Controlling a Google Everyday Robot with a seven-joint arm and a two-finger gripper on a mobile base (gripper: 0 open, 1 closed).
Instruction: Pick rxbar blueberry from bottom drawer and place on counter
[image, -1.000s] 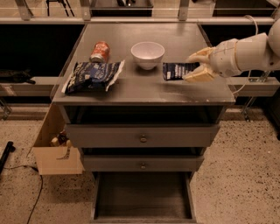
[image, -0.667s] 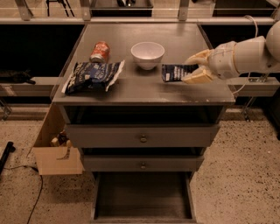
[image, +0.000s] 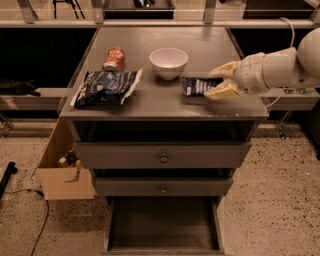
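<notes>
A: Quick, where's the gripper?
B: The gripper (image: 216, 83) is low over the counter (image: 210, 35), nr its right front corner. It's on a white arm (image: 280, 67) that comes in from the right edge of the view.
A: And the rxbar blueberry?
B: The rxbar blueberry (image: 196, 86) lies flat on the counter, right at the gripper. Its right end runs into the gripper, and the rest sticks out to the gripper's left. Dark wrapper, white text facing up.
A: Clamped or let go?
B: Clamped. The gripper is still closed around the bar's end.
A: Bottom drawer?
B: The bottom drawer (image: 162, 222) is pulled out, well below the gripper and to its left, down at floor level, w/ its grey inside showing.
A: Anything else nr the gripper?
B: A white bowl (image: 168, 62) is to the left of the gripper, a bit further back, close to the bar's far end but apart from it. Further left, well apart from the gripper, a crinkled blue-and-white chip bag (image: 106, 87) lies flat by the counter's front edge. A red can (image: 114, 59) is just behind the bag, prob. on its side.
A: Under the counter?
B: Below the gripper and left of it: the upper knobbed drawer (image: 163, 156), then the lower knobbed drawer (image: 163, 187), both above the bottom drawer. A cardboard box (image: 65, 182) is far down-left of the gripper, on the speckled floor (image: 280, 200) beside the cabinet.
</notes>
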